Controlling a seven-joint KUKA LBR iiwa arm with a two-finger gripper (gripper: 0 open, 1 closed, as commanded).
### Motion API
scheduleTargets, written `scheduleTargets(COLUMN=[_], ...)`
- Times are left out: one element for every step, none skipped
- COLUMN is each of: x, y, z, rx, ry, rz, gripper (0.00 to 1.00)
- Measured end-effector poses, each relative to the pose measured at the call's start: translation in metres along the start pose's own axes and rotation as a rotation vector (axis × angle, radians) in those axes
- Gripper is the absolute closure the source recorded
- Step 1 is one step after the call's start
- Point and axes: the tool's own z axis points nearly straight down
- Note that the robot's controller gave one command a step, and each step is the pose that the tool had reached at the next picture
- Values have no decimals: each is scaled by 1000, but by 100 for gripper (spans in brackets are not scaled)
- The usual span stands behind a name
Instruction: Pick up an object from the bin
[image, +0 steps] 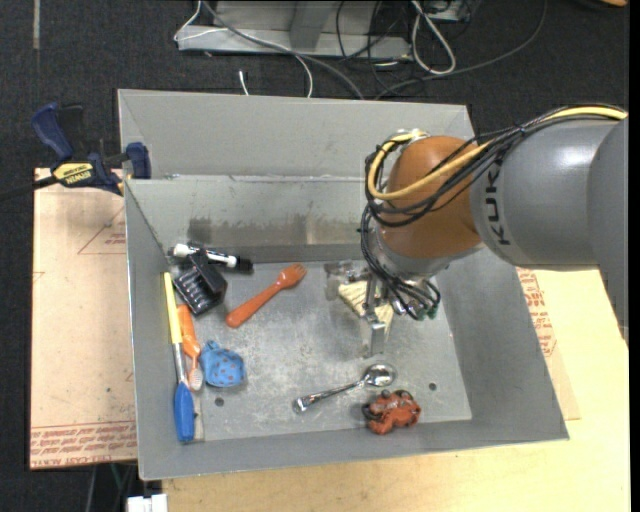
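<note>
End effector (377, 336) is hanging low over the mid-right floor of the bin (300, 205), tip pointing down just above the bowl of the metal spoon (350, 388). That spoon is lying flat near the front wall with its handle running left. Can't tell whether the end effector is spread or closed, as the orange wrist cover and cables are blocking the view. Nothing is visibly gripped. A cream-coloured piece (351, 295), possibly plastic, is sitting just beside it on the left. A red-orange toy (390, 411) is lying just in front of the spoon. The rest is lying well apart along the left wall, so the right side is giving a clearer approach.
</note>
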Motion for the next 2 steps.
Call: scheduleTargets(x=[0, -5], y=[-45, -63], z=[23, 27], rx=[0, 0], ry=[2, 1], rz=[-58, -241], gripper=[0, 0])
